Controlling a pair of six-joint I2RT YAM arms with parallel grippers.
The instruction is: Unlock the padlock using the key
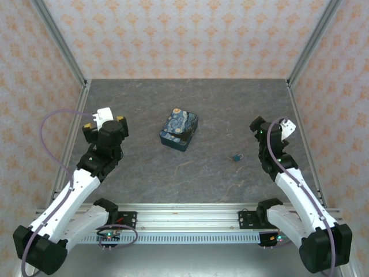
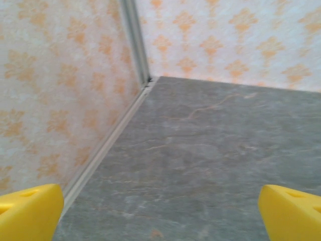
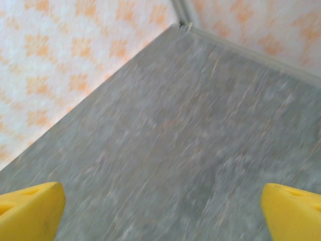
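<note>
The table (image 1: 219,104) is carrying one padlock (image 1: 179,128) and one key (image 1: 236,157). Two arms are showing, left arm (image 1: 69,199) and right arm (image 1: 300,190), bearing one gripper each: left gripper (image 1: 104,121), right gripper (image 1: 270,128). Each wrist view is showing two yellow fingertips (image 2: 30,211).

The left arm (image 1: 69,196) and the right arm (image 1: 300,190) both reach forward, one at each side. The left end effector (image 1: 104,121) is wide open and empty, its yellow fingertips (image 2: 30,211) far apart. The right end effector (image 1: 268,128) is open and empty too.
</note>
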